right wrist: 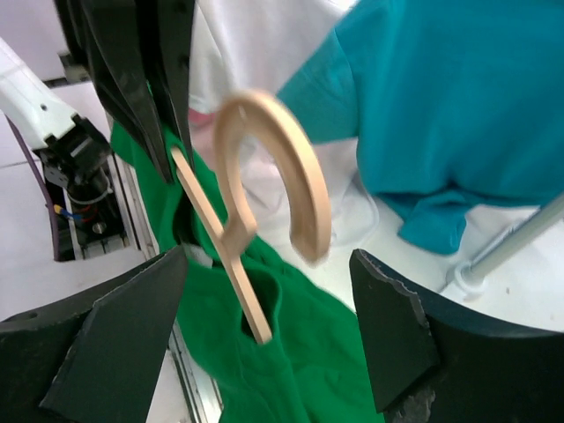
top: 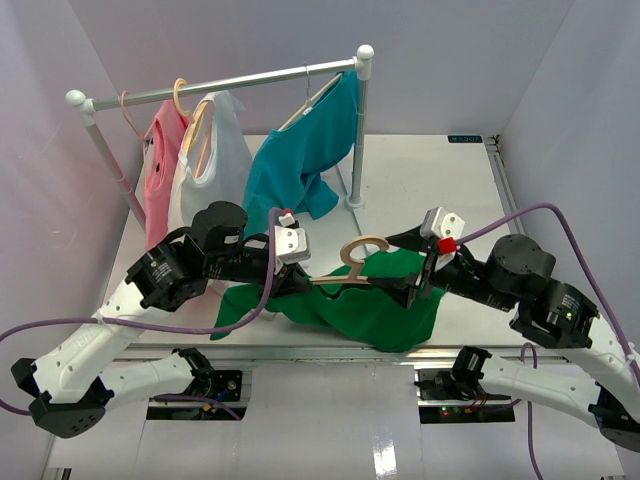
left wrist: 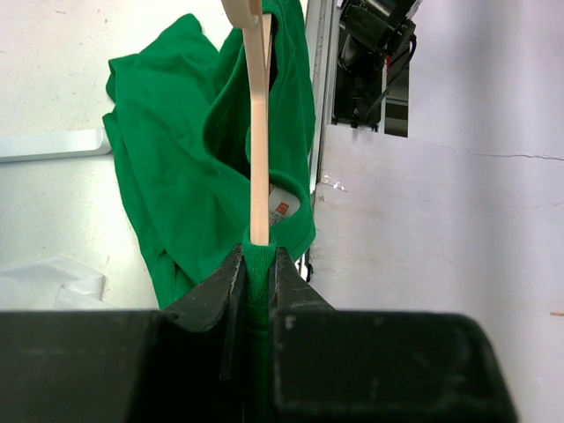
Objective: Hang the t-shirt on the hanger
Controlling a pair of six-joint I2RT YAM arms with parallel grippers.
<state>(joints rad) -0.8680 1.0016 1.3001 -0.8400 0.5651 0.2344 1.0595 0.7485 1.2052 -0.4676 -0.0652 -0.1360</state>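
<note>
The t-shirt (top: 375, 305) lies bunched near the front edge of the table (top: 420, 170), about midway along it, between the two arms. Part of it is lifted off the surface and draped on the hanger (top: 357, 258). The hanger's one arm runs down into the neck opening, and its thick hook stands clear above the cloth.

The left gripper (top: 308, 278) is closed tight. In the left wrist view its jaws pinch a fold of the green collar (left wrist: 257, 264) at the end of the hanger arm (left wrist: 259, 132), which rises straight out of the pinch. The white neck label (left wrist: 280, 209) shows just beside it.

The right gripper (top: 420, 287) sits at the shirt's right side with its jaws spread wide and nothing in them. In the right wrist view the hook (right wrist: 291, 176) hangs in the gap between the fingers (right wrist: 132, 326), touching neither.

Beyond, toward the far left corner, a rack (top: 230, 85) carries a pink shirt (top: 160, 185), a white shirt (top: 218, 160) and a teal shirt (top: 300, 165) side by side.
</note>
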